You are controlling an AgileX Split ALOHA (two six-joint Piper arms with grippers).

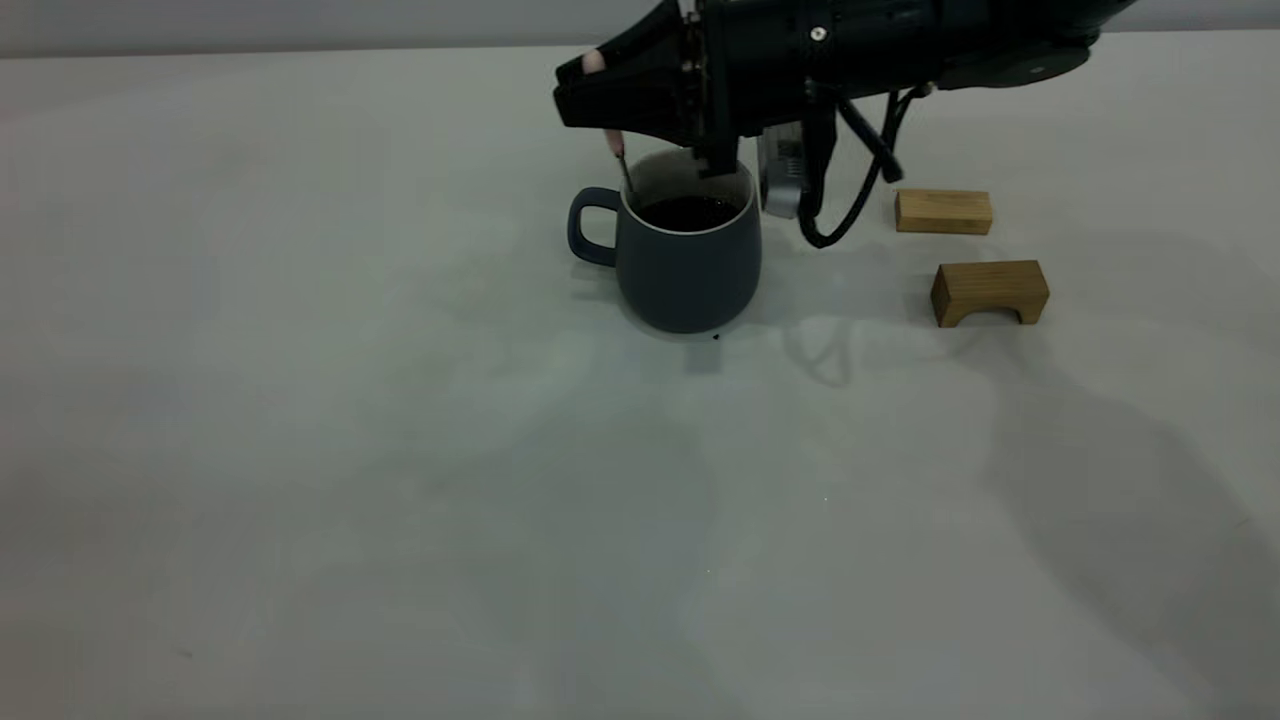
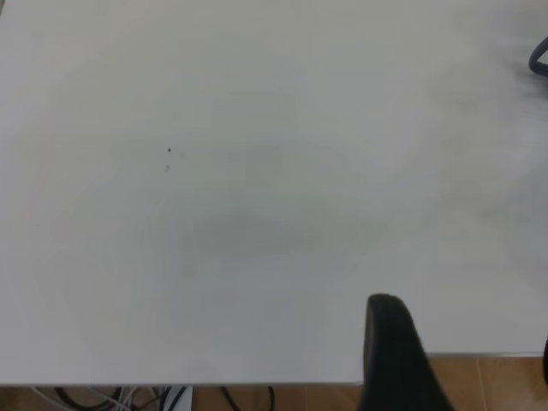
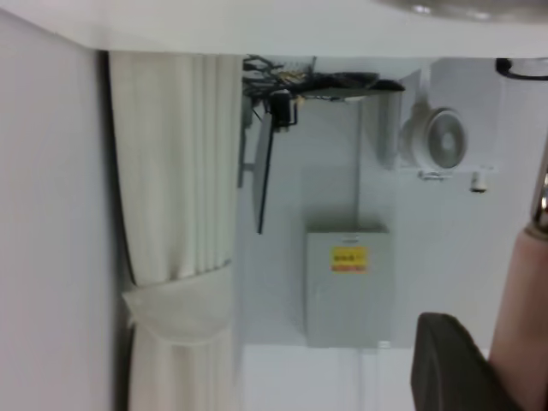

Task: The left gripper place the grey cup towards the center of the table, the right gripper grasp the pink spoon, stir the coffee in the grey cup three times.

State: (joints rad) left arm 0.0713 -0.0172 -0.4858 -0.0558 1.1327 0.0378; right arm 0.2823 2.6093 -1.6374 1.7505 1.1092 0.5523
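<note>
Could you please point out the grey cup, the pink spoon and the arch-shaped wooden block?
grey cup (image 1: 690, 275): exterior view, front of its body.
pink spoon (image 1: 625, 175): exterior view, metal neck above the rim.
arch-shaped wooden block (image 1: 990, 290): exterior view, front face.

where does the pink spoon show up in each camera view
Exterior view: the pink spoon hangs from the right pincer, top centre, its metal neck dipping into the grey cup.
Left wrist view: not in it.
Right wrist view: its pink handle fills the right edge.
Shared landmark: the white table, also seen from the left wrist.
</note>
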